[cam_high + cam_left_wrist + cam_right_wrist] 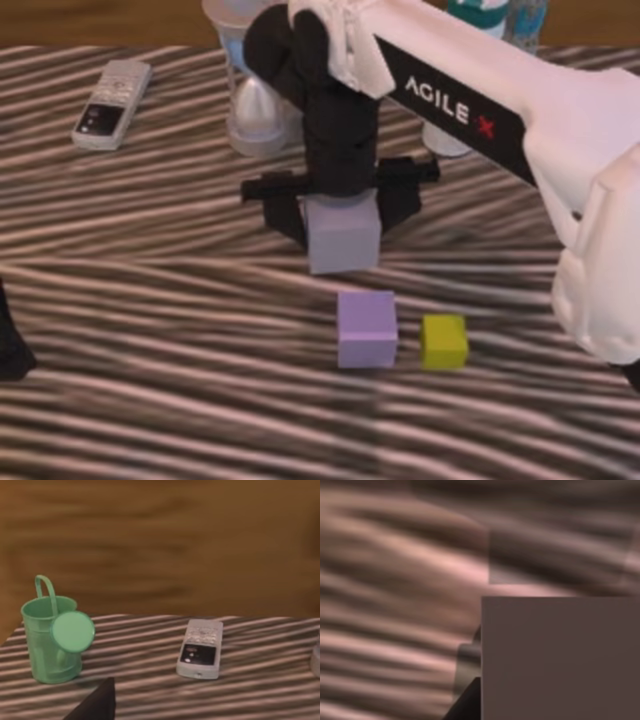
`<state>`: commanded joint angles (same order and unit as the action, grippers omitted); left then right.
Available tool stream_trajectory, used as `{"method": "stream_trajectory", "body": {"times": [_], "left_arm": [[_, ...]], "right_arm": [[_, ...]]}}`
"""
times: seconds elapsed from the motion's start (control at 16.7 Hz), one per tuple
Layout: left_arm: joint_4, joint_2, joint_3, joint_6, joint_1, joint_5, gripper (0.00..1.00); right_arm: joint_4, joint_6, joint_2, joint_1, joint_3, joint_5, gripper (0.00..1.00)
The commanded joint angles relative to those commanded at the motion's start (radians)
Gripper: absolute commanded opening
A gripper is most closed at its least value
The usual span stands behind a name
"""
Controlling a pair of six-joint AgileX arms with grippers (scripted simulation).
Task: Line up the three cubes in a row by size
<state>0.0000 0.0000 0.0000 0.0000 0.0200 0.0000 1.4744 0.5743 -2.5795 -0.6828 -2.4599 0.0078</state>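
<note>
- Top view: the right gripper (340, 205) sits near the middle of the table (150, 330), its fingers clamped on the grey-lavender cube (343, 236), the largest of the three. The purple cube (366, 328) lies at 5 o'clock from it, a little apart, and the yellow cube (444, 341) lies just beside the purple one at its 3 o'clock. Those two already make a short row. A phone (112, 103) lies at 10 o'clock from the held cube, an hourglass (252, 95) at 11 o'clock. The left gripper is parked at the 9 o'clock edge; I cannot tell how its fingers stand.
- Left wrist view: only a green watering can (52, 640) and the phone (200, 648) show, no cubes.
- Right wrist view: the held cube (560, 660) fills much of the picture above the striped table.
- Judgement: the step in hand is placing the largest cube. The next move calls for setting it at 9 o'clock of the purple cube, square with the row.
</note>
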Motion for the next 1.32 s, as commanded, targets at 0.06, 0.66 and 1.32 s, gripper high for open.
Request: {"method": "stream_trajectory", "body": {"times": [0.06,0.66,1.32], "left_arm": [[0.000,0.000,0.000,0.000,0.000,0.000,1.00],[0.000,0.000,0.000,0.000,0.000,0.000,1.00],[0.000,0.000,0.000,0.000,0.000,0.000,1.00]], "right_arm": [[0.015,0.080,-0.009,-0.044,-0.021,0.000,0.00],[0.055,0.345,-0.017,-0.222,-0.101,0.007,0.00],[-0.229,0.347,0.007,-0.223,0.208,0.006,0.00]]}}
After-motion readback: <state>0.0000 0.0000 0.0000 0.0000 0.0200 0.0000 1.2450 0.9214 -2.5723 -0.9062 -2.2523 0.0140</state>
